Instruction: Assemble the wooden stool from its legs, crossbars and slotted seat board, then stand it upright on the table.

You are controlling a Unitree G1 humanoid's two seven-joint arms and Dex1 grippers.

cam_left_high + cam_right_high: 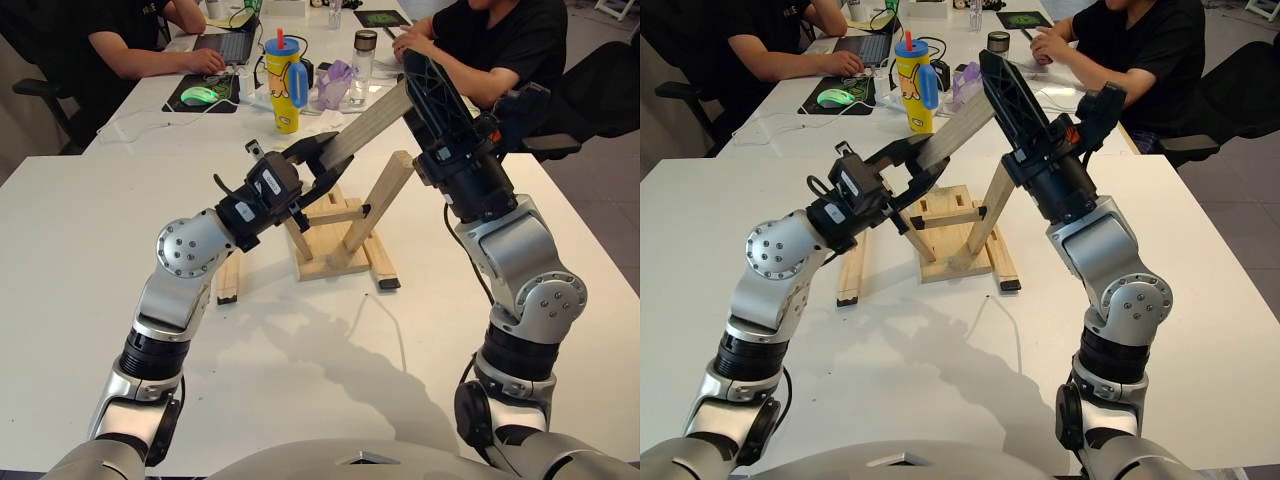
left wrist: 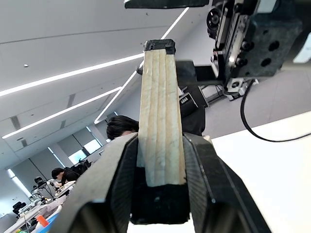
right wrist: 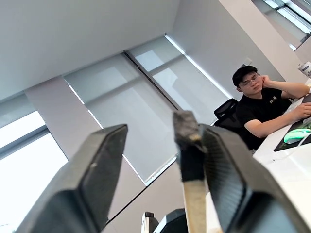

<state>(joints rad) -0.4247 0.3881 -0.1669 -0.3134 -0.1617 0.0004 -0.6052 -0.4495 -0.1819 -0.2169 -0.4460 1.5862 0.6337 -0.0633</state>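
My left gripper (image 1: 318, 160) is shut on the lower end of a pale wooden leg (image 1: 368, 125) held in the air, slanting up and to the right. The leg (image 2: 162, 126) sits clamped between the left fingers (image 2: 116, 184). Its black-capped top end (image 3: 187, 145) lies between the spread fingers of my open right gripper (image 1: 425, 85), close against one finger (image 3: 228, 179). Below on the white table (image 1: 90, 260) lies the slotted seat board (image 1: 335, 258) with a tilted leg (image 1: 382, 200) and a crossbar (image 1: 330, 213) fitted to it. Another loose wooden piece (image 1: 230, 278) lies left of it.
A second table behind carries a yellow cup (image 1: 284, 85), a clear bottle (image 1: 362, 62), a laptop (image 1: 225, 45) and a green mouse (image 1: 200, 95), with people seated at it. The near half of my table (image 1: 320, 380) is bare white surface.
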